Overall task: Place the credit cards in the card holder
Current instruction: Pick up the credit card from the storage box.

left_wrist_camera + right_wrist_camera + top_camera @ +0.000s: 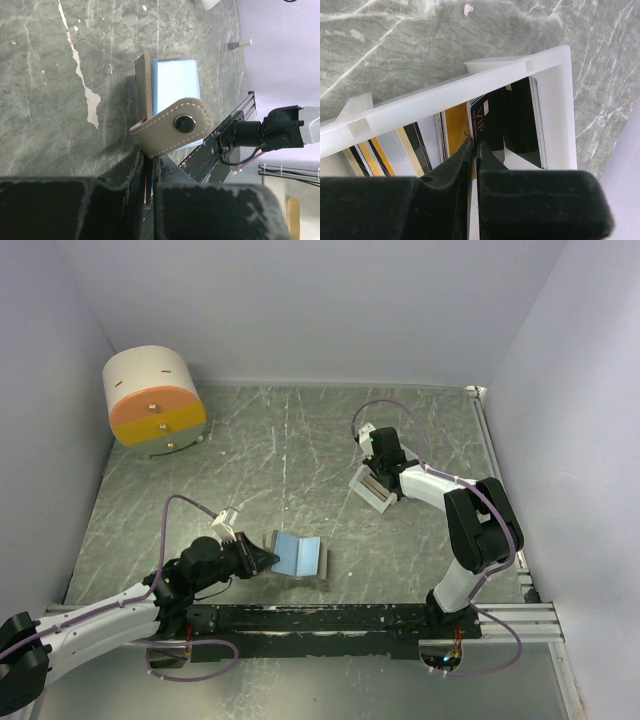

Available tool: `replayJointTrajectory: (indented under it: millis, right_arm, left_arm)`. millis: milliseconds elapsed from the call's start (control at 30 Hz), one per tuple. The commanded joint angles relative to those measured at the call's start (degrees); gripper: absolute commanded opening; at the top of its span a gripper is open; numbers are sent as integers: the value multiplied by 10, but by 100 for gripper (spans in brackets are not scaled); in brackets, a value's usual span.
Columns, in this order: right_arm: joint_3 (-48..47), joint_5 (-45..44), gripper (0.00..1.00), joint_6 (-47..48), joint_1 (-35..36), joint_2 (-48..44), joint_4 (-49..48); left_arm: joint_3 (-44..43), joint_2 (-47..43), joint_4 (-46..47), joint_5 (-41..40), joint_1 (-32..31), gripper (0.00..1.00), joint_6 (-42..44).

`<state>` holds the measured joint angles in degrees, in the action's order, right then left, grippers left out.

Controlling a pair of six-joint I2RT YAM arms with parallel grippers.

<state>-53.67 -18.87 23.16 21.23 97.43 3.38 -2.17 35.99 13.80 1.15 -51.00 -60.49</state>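
— At the near edge of the table [300, 440], what do the fingers of the left gripper [151, 165] hold?

— They are clamped on one edge of the card holder [175, 82], which stands open with its blue lining showing and its snap tab [186, 123] hanging toward the camera.

— And at the far right?

— The right gripper [475, 150] has its fingers drawn nearly together on a dark VIP card [487, 117], apparently pinching it. The card sits inside the white slotted tray [445, 92] among the other credit cards [520, 125].

— Progress?

— Early, by my reading. No card shows in the holder, and every visible one sits in the tray, well apart from it. Lifting, carrying and inserting all remain.
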Motion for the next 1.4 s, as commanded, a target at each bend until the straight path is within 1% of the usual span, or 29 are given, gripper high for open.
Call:
replayJointTrajectory:
  millis: [0, 33, 133, 167, 200, 233, 533, 833, 900, 1067, 1200, 1367]
  right_arm:
    - [-9, -2, 3, -10, 1, -14, 26]
    - [-12, -3, 4, -12, 1, -15, 30]
    - [-19, 2, 11, -16, 1, -20, 45]
    - [-20, 9, 12, -16, 2, -21, 50]
    - [-19, 11, 9, -15, 2, -23, 52]
    - [-18, 11, 0, -15, 2, -25, 53]
    - [-2, 10, 0, -12, 2, -43, 36]
    - [-33, -22, 0, -40, 5, -66, 102]
    - [-53, -31, 0, -50, 6, -73, 119]
    - [-84, -50, 0, -88, 8, -82, 185]
    - [-75, -62, 0, -112, 17, -117, 200]
    - [-49, -92, 0, -146, 34, -174, 188]
  left_arm:
    - [0, -1, 30, 1, -3, 9, -1]
    - [0, 0, 30, 0, -3, 9, -1]
    - [2, 2, 34, 1, -3, 9, -2]
    - [2, 5, 36, 2, -3, 10, -2]
    - [1, 6, 38, 2, -3, 9, -1]
    - [1, 8, 39, 3, -2, 10, -1]
    - [-2, 20, 43, 6, -3, 9, 2]
    - [-1, 4, 26, -8, -2, 9, 0]
    - [-1, 5, 24, -13, -2, 9, 1]
    - [-7, 18, 14, -32, -2, 9, 2]
    - [-4, 35, 43, -30, -3, 9, -2]
    - [-26, 55, 31, -41, -3, 9, 2]
